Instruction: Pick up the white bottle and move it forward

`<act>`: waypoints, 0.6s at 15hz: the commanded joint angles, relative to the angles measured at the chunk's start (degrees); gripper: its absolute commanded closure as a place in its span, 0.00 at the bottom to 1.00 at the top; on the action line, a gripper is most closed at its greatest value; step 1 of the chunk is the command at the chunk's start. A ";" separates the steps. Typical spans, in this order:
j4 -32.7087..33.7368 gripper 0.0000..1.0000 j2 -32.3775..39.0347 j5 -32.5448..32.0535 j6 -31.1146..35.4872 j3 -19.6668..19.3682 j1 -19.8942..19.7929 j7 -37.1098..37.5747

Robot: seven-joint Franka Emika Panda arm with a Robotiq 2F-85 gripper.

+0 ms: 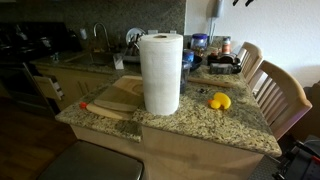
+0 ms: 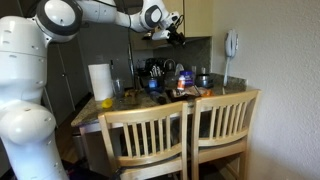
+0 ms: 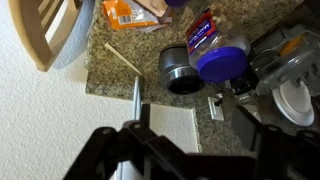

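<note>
I cannot clearly make out a white bottle. A white round object [image 3: 296,100] at the right edge of the wrist view looks like a plate. My gripper [image 3: 190,150] is open and empty, with its dark fingers spread wide at the bottom of the wrist view. It hangs high above the granite counter [image 3: 120,85], near the wall in an exterior view [image 2: 175,30], and only its tip shows at the top in an exterior view [image 1: 240,3]. Below it are a jar with a blue lid [image 3: 222,60] and a dark cup [image 3: 180,72].
A tall paper towel roll [image 1: 160,72] stands on the counter beside a yellow object [image 1: 220,101] and a wooden board [image 1: 115,100]. Two wooden chairs [image 2: 180,135] stand against the counter. A bread bag [image 3: 203,32] and clutter [image 1: 215,60] sit at the back.
</note>
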 commanded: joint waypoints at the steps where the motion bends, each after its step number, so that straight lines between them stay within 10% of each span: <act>1: -7.30 0.00 -5.21 1.92 5.06 -0.30 -2.81 -7.89; 9: -13.15 0.00 -8.15 -10.51 13.20 -5.80 -2.08 2.49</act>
